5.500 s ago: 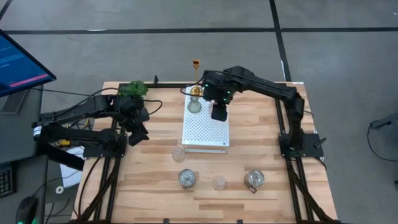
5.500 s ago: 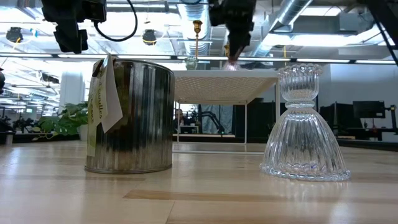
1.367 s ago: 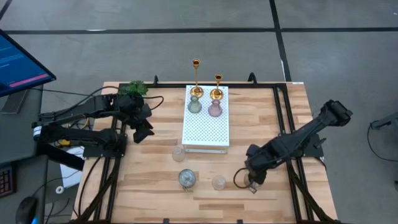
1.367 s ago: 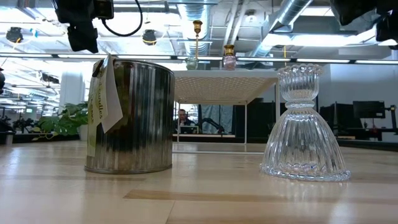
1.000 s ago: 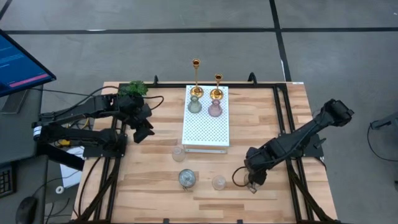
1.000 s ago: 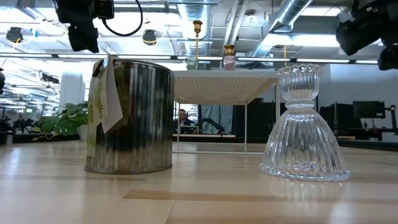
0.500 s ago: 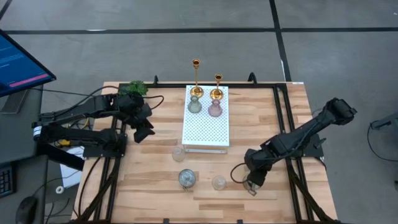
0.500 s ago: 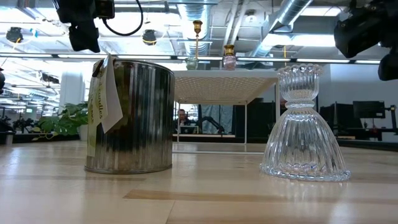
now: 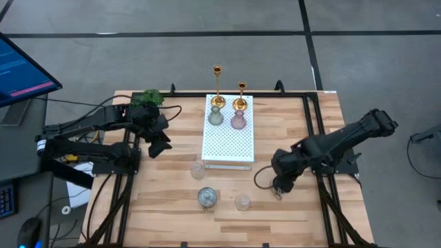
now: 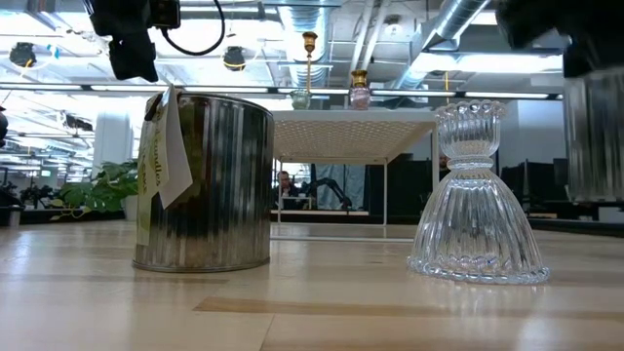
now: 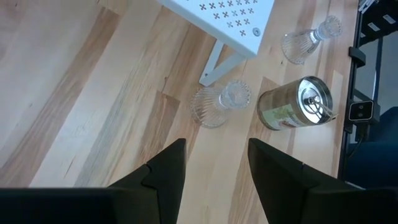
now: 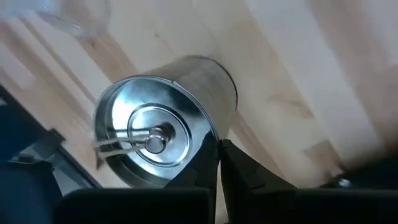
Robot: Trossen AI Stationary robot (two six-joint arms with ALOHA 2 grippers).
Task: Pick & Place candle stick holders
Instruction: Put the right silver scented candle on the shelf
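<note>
Ribbed clear glass holder [image 10: 477, 195], bell-shaped

The silvery cup [image 10: 593, 136] is cut off by the low view's edge and hidden overhead by the right arm [image 9: 324, 150].

Shiny ribbed metal tin [image 10: 203, 181]; clear fluted glass holder [image 10: 476, 195]; pale wood tabletop [image 9: 172, 200].

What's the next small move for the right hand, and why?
Probably lift a little higher before carrying toward the white dotted board. The right hand is shut on the rim of the silvery holder, which in the low view looks only just off the table. Four holders already stand at the board's far end; its near half is bare.
</note>
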